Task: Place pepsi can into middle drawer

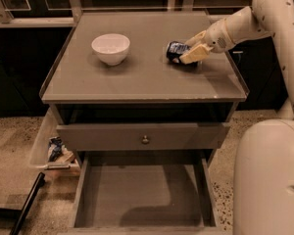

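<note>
The pepsi can (174,50), dark blue with white markings, lies on its side on the right part of the cabinet top (137,77). My gripper (192,47) reaches in from the right, and its cream fingers (192,57) close around the can's right end. The can still rests on the top. The middle drawer (112,195) stands pulled out below, wide and grey with a bare floor, well below and in front of the gripper.
A white bowl (110,47) stands on the left of the cabinet top. A closed drawer front with a round knob (145,139) sits above the open drawer. A clear bin (45,146) with a crumpled blue-white wrapper (55,148) stands at the left. The robot's white body (269,180) fills the lower right.
</note>
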